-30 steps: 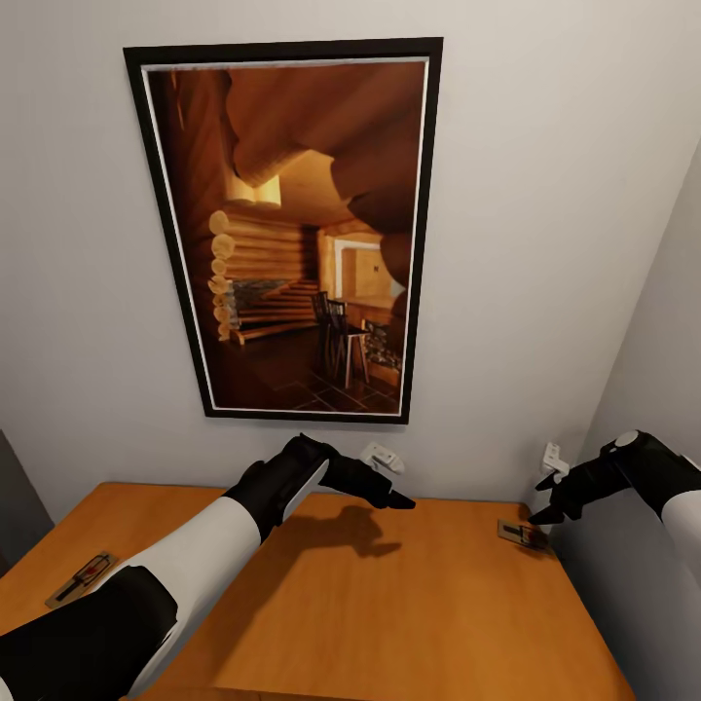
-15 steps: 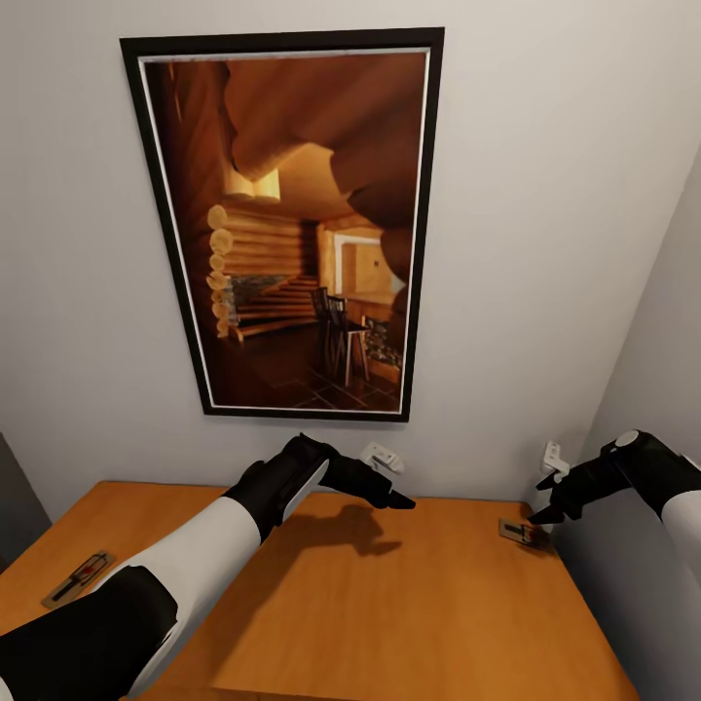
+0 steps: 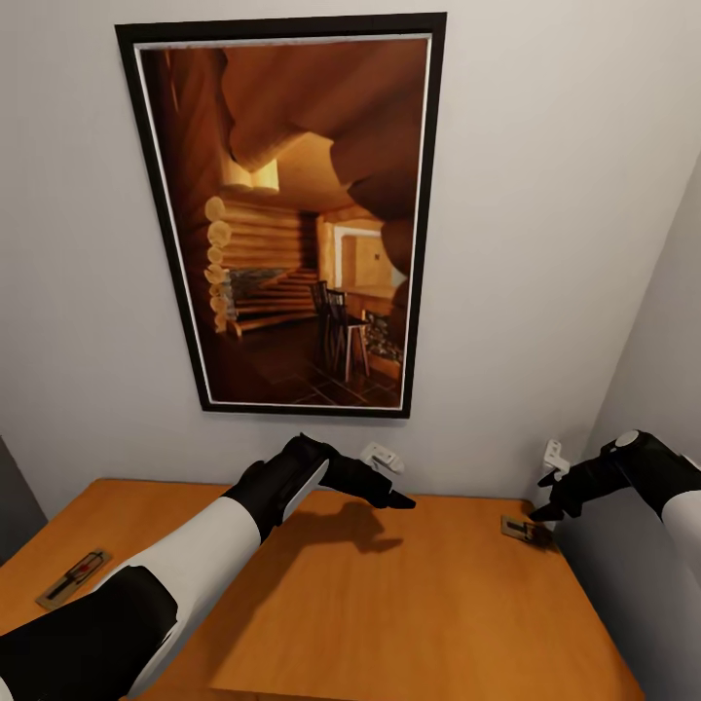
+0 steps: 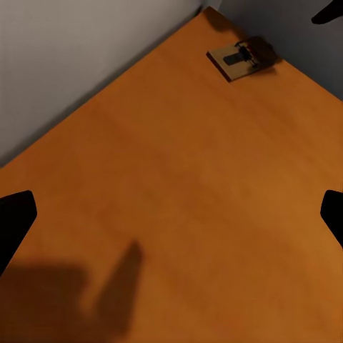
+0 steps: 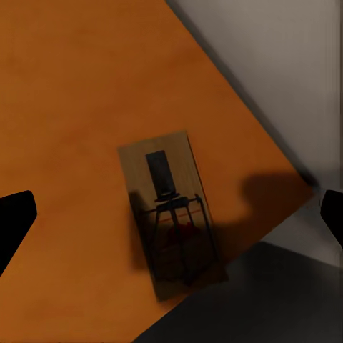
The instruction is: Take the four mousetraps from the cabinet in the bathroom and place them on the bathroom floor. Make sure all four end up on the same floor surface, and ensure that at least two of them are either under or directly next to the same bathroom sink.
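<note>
The cabinet shows its smooth orange-brown top, which meets the wall ahead and a wall at its right. One mousetrap lies in the top's far right corner, a tan board with dark wire; it also appears in the left wrist view. My right gripper hovers open just above it. In the right wrist view the mousetrap lies between and below the spread black fingers. A second mousetrap lies near the top's left edge. Over the back middle, my left gripper is open and holds nothing.
A large black-framed picture of a log-cabin room hangs on the white wall behind the cabinet. Two small white parts of my wrists sit just above the top. A grey side wall closes the right, and a dark surface stands at the left.
The whole head view has shifted slightly, so the camera moved. Both grippers and both mousetraps keep their places.
</note>
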Tool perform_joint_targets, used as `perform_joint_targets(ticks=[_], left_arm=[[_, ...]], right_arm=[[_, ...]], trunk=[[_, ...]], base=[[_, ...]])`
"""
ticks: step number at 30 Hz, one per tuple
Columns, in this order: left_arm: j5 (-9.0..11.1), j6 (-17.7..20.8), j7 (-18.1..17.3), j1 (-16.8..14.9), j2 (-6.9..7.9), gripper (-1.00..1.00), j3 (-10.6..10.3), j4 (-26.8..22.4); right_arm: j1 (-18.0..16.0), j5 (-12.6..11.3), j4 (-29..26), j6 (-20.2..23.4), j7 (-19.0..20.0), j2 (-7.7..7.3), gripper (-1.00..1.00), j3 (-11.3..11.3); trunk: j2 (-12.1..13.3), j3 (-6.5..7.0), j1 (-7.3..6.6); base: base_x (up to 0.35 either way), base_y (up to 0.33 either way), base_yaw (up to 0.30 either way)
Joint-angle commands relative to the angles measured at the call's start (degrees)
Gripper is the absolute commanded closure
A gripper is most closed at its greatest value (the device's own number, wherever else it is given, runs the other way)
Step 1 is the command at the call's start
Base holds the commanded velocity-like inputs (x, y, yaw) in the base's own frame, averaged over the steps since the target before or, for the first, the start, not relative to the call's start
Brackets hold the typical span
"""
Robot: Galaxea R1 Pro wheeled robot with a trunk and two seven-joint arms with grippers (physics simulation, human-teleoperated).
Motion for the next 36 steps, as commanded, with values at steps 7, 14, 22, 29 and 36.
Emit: perform_joint_targets(ticks=[7,14,22,29,36], left_arm=[[0.5,0.5,0.1,-0.1,0.0,-1.0,-0.1,0.0],[0.5,0.4,0.1,-0.1,0.0,-1.0,-0.1,0.0],[0.5,0.4,0.0,-0.1,0.0,-1.0,-0.1,0.0],[0.4,0.4,0.0,-0.1,0.0,-1.0,-0.1,0.0],[0.5,0.4,0.0,-0.1,0.0,-1.0,-0.1,0.0]], right_arm=[[0.0,0.0,-0.1,0.5,-0.1,-0.03,-1.0,0.1],[0.0,0.1,-0.1,0.5,0.3,-0.03,-1.0,0.2],[0.0,0.1,-0.1,0.5,0.6,-0.02,-1.0,0.2],[0.0,0.0,-0.1,0.7,0.6,0.0,-1.0,0.2],[0.0,0.0,-0.1,0.8,0.5,-0.02,-1.0,0.2]], trunk=[[-2.9,-1.36,1.56],[-3.3,-1.54,1.78],[-3.3,-1.54,1.78],[-3.3,-1.54,1.78],[-3.3,-1.54,1.78]], base=[[0.0,0.0,0.0],[0.0,0.0,0.0],[0.0,0.0,0.0],[0.0,0.0,0.0],[0.0,0.0,0.0]])
